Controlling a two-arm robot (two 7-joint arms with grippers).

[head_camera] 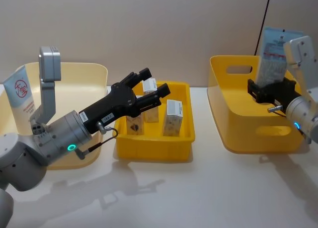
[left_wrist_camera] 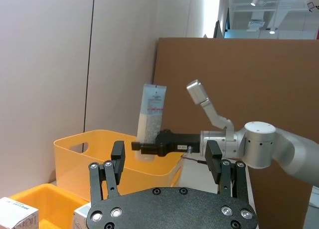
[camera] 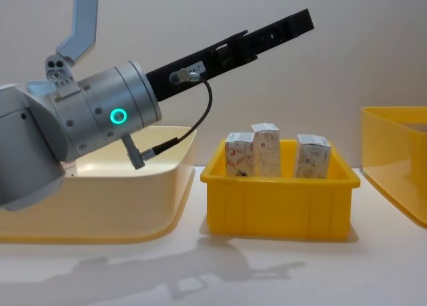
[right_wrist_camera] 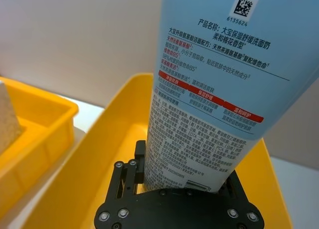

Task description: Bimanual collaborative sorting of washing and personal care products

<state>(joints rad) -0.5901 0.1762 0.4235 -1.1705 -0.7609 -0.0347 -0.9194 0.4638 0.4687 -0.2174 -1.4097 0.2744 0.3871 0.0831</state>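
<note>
One upright tube [head_camera: 272, 56] is clamped by the right tool [head_camera: 271, 93] over the rightmost bin [head_camera: 258, 136]. The left tool [head_camera: 155, 83] is spread wide.

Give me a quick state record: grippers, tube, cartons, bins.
left gripper: open, holding nothing, above the middle tray
right gripper: shut on the pale-blue tube, over the right bin
tube pose: roughly upright, gripped near its lower end, not yet released
cartons: at least three, upright in the middle tray
left bin: holds a second tube, leaning at its far left side
</note>
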